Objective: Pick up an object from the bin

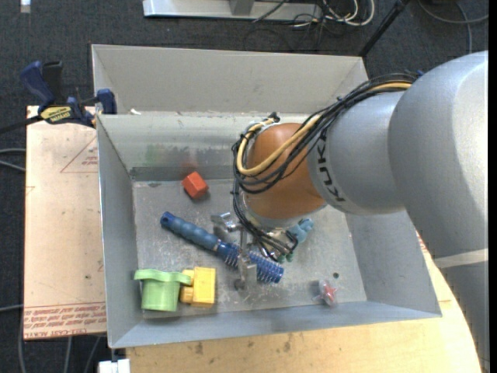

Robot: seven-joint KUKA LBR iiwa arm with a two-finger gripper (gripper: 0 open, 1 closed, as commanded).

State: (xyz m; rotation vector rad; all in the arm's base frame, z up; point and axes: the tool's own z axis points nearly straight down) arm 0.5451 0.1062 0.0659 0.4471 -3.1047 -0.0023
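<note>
Lying nearest, by the front wall of the bin, a green cup and a yellow block were seen touching, with a small red-and-clear piece well apart at the view's right. Farther in, a blue brush was laid slantwise mid-floor, and the gripper was positioned over its bristled end; how far it was open could not be told. A pale blue piece was noted just beside it, and an orange cube farthest back.

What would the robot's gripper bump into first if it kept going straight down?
Most likely the blue brush. The gripper points down right over the brush's bristly end, beside the yellow block. From this angle I can't tell how much gap is left between them.
</note>
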